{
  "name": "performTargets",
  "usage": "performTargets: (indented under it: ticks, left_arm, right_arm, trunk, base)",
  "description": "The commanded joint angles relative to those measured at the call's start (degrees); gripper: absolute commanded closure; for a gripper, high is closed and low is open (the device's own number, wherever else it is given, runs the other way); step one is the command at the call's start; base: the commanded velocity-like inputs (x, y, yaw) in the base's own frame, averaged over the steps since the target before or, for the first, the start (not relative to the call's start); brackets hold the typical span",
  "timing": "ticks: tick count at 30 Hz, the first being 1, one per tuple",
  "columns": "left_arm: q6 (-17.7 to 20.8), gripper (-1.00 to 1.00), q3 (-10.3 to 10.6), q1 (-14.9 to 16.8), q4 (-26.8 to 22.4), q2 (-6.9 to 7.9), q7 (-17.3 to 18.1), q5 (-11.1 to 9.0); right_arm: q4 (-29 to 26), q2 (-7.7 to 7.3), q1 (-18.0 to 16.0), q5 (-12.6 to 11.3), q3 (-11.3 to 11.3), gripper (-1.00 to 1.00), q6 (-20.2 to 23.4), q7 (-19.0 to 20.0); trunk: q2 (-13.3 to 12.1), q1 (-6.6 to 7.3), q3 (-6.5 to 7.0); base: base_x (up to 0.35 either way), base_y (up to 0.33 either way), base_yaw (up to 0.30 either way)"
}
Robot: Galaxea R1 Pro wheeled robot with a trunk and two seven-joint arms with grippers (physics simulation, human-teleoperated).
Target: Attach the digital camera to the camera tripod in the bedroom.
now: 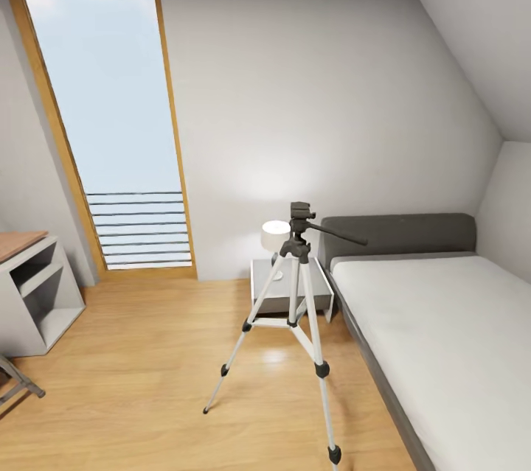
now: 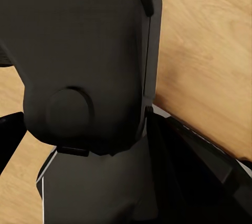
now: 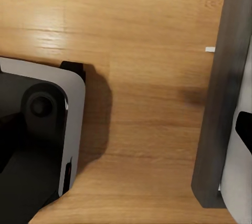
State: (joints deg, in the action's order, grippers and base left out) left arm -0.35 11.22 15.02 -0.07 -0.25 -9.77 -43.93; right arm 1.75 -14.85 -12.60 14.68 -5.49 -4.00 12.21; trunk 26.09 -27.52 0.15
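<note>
While the head view looks across the bedroom, the camera tripod point(image 1: 295, 309) stands upright on the wood floor point(image 1: 147, 375), just off the bed's point(image 1: 442, 338) near corner, in front of the nightstand point(image 1: 291, 287) with its white lamp point(image 1: 276, 235); tall window point(image 1: 110, 124) to its left. Tripod head carries nothing. Left wrist view is mostly something dark, can't tell what, so can't tell that gripper's state; right wrist view is mostly floor, with the robot base at left and the bed at right.

No readable text, no labels (anywhere)
</note>
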Motion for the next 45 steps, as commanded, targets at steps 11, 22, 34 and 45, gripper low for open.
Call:
performTargets:
  ticks: [11,22,34,45]
  left_arm:
    - [0.0,1.0,0.5,0.0,0.0,-0.02,-0.3,-0.3]
    - [0.0,1.0,0.5,0.0,0.0,-0.04,-0.3,-0.3]
    - [0.0,1.0,0.5,0.0,0.0,-0.02,-0.3,-0.3]
    - [0.0,1.0,0.5,0.0,0.0,-0.02,-0.3,-0.3]
  right_arm:
    - [0.2,-0.01,-0.1,0.4,-0.5,-1.0,-0.4,0.0]
    - [0.2,0.0,-0.1,0.4,-0.5,-1.0,-0.4,0.1]
    - [0.2,0.0,-0.1,0.4,-0.5,-1.0,-0.3,0.1]
    - [0.2,-0.01,-0.1,0.5,-0.5,-1.0,-0.4,0.1]
  trunk:
    - [0.0,-0.02,-0.02]
    - [0.0,-0.02,-0.02]
    - [0.0,-0.02,-0.02]
    - [0.0,-0.02,-0.02]
  base:
    - [0.001,0.0,-0.061]
    - [0.0,0.0,-0.225]
    - [0.071,0.01,-0.121]
    - [0.265,0.143,-0.007]
